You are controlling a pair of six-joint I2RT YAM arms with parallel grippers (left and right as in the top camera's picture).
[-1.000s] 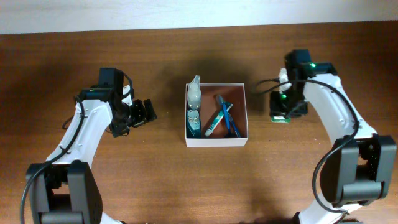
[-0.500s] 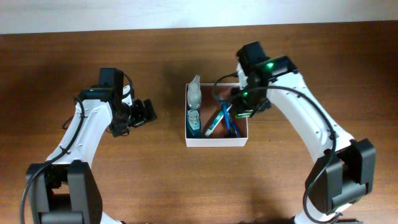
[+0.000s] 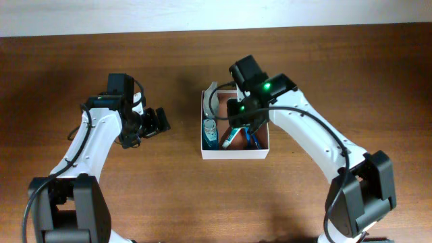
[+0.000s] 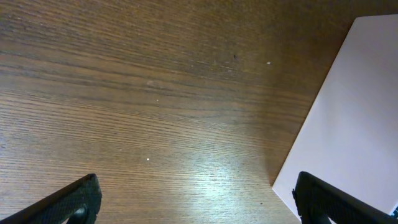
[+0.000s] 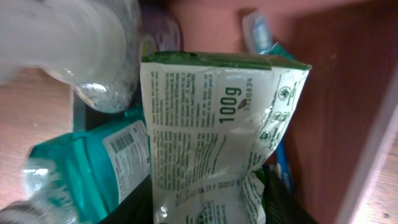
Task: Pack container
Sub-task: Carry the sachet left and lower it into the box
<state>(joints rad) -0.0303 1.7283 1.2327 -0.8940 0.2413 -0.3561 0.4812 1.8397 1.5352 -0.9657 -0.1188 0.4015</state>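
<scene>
1. Black left gripper (image 3: 159,121) is held low over the brown wooden table (image 3: 175,196), left of the box. Its jaws are spread wide apart with nothing between them.
2. Shallow square white-walled container (image 3: 235,154) with a reddish-brown inside is set mid-table, between the arms. A teal plastic bottle (image 3: 210,132) and a clear rounded bottle (image 5: 93,50) are laid along its left side.
3. Right gripper (image 5: 208,208) is positioned over the container. Its jaws are clamped on a crinkled white-and-green sachet (image 5: 211,130) printed "100g".

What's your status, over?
Right end effector shut on packet, over container. Left end effector open, beside container. Teal bottle close by packet.
</scene>
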